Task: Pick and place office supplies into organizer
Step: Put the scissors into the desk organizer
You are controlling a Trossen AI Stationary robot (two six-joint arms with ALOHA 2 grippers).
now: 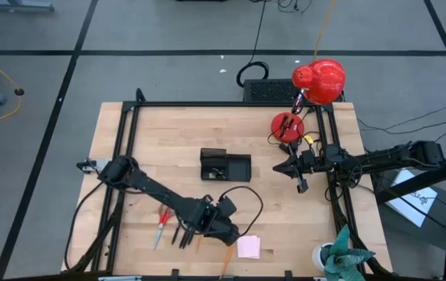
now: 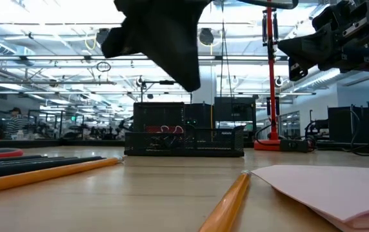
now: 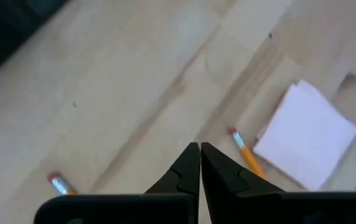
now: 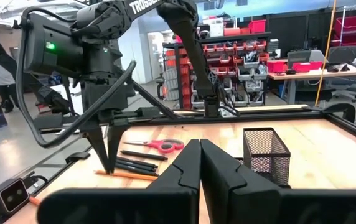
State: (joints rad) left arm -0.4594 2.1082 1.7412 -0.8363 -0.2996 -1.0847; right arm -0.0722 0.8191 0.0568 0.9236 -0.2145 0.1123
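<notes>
We had the left gripper (image 1: pixel 182 236) poised near the bench's front edge, its fingers pinched together with nothing between them, tips well above the bare wood beside the thin black pens (image 4: pixel 135 163) and an orange pencil (image 4: pixel 129 175). To take one cleanly, we judged the fingers had to spread first and straddle a single pen across its width, since the pens lay tight together. The red-handled scissors (image 1: pixel 161 227) lay just beside them, and a second pencil (image 3: pixel 245 151) touched the pink sticky-note pad (image 1: pixel 248 247). The organizer (image 1: pixel 224 165) sat mid-bench, well apart, with bare wood between. The right gripper (image 1: pixel 301 185) waited clenched and empty by the right edge, near the red lamp (image 1: pixel 319 80).
</notes>
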